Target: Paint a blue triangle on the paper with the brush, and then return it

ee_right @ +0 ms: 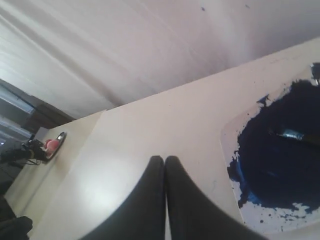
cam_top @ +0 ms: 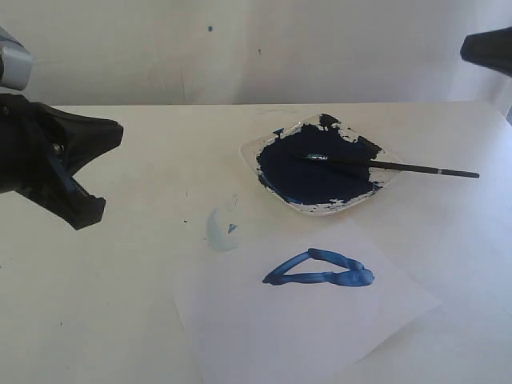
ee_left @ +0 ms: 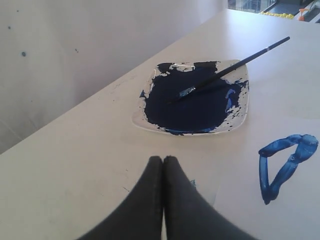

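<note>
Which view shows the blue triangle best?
The exterior view: the blue triangle lies whole and unobstructed on the paper. The left wrist view catches it near the frame edge; the right wrist view misses it.

Cream table (cam_top: 96, 304): paper (cam_top: 304, 332), paint dish (cam_top: 250, 150), pale smudge (cam_top: 219, 232).

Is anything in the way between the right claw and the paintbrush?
Nothing visible. The brush lies in the open across the paint dish, handle poking over its rim, and only bare table shows between it and the shut right gripper.
</note>
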Tool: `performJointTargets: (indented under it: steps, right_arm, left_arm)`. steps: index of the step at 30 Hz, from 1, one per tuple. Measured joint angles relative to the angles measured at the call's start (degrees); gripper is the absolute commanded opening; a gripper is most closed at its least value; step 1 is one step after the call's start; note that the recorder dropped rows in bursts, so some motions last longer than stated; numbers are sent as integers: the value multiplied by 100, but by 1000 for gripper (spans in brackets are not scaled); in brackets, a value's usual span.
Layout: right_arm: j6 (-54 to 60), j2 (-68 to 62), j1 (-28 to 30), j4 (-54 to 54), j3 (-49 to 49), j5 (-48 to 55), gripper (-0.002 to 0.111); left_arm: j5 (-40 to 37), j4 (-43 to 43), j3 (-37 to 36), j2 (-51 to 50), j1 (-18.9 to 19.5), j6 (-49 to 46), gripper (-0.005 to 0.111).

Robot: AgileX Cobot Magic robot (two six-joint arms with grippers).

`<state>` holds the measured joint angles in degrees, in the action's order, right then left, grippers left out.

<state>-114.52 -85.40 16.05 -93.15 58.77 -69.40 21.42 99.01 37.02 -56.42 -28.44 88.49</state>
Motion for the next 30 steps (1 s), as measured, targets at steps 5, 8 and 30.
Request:
performJointTargets:
  steps: [5, 8, 30]
  right_arm:
    - [58, 498, 0, 0, 0, -13, 0]
    - [70, 592, 0, 0, 0, -13, 0]
    - [70, 865, 0, -21, 0, -3, 0]
  left_arm:
    - [10, 9, 0, 0, 0, -11, 0]
    - [151, 9, 0, 0, 0, -11, 0]
    - [1325, 22, 0, 0, 0, -11, 0]
